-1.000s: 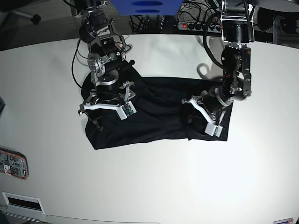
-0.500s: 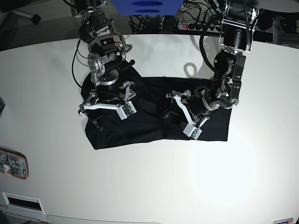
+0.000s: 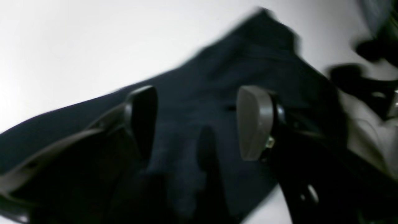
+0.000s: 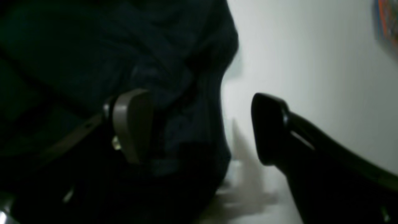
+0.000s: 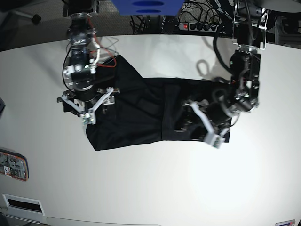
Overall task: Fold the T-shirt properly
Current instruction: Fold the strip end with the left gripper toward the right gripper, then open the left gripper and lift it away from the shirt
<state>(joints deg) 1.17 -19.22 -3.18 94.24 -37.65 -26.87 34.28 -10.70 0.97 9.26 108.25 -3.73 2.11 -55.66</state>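
Plain black T-shirt (image 5: 141,113), white table (image 5: 150,188), blue panel (image 5: 146,5)

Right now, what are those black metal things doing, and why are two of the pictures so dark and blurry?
Those are two robot arms. The overhead picture looks down on a white table. Spread on it is a black T-shirt that the robot is meant to fold.

Each arm ends in a gripper, like a hand with two fingers. The right gripper is at the shirt's left edge in that picture. The left gripper is over the shirt's other end.

The two dark pictures come from small cameras on the wrists, very close to the cloth. In the left wrist picture the left gripper is open above the shirt. In the right wrist picture the right gripper is open too, one finger over the shirt, the other over bare table. Neither holds anything.
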